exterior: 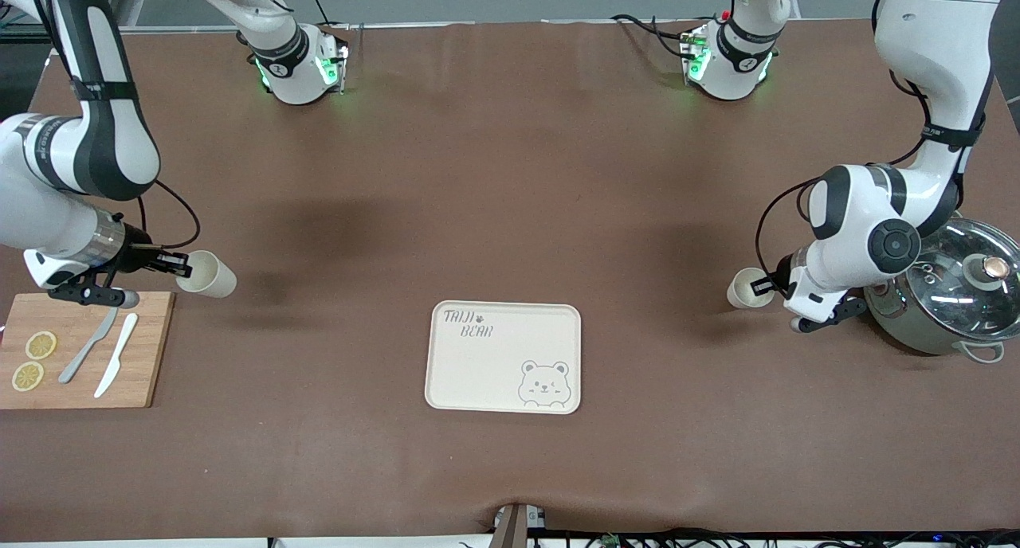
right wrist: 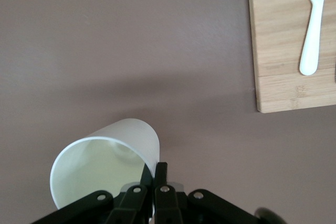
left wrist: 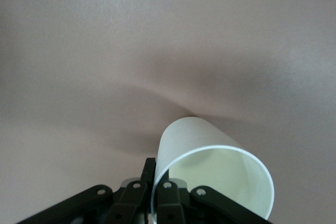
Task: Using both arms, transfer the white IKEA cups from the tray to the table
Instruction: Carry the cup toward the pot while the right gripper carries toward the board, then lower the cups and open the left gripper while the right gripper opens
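Hidden parts: the left gripper (exterior: 771,287) is sitting mostly tucked under its own white wrist in the front view, and the pot (exterior: 948,297) is being cut off partly by that arm; the right gripper's fingertips are disappearing against the cup rim.
Left gripper: its jaws are pinching the wall of one white cup (exterior: 749,287), one finger inside the rim and one outside, as the left wrist view (left wrist: 160,195) is showing.
Right gripper: the right gripper (exterior: 177,266) is clamping the rim wall of the other white cup (exterior: 208,273) the same way; the right wrist view (right wrist: 156,190) is showing the fingers nearly together on the thin wall.
Cup axis, left arm's: held close to upright in the air, mouth (left wrist: 212,182) facing back toward the wrist camera, base pointing down toward the table.
Cup axis, right arm's: also held close to upright, mouth (right wrist: 100,174) facing the wrist camera, base aimed down toward the table.
Where the cups are: both are hanging over bare brown table (exterior: 510,174), one beside the pot, one just past the corner of the cutting board (exterior: 84,349).
Open room: the bear tray (exterior: 504,357) is lying flat between the two arms with bare table all around its edges, well apart from both cups.
Board edge: a grey knife (exterior: 89,345), a white knife (exterior: 117,365) and two lemon slices (exterior: 33,360) are lying on the board, near the right gripper.
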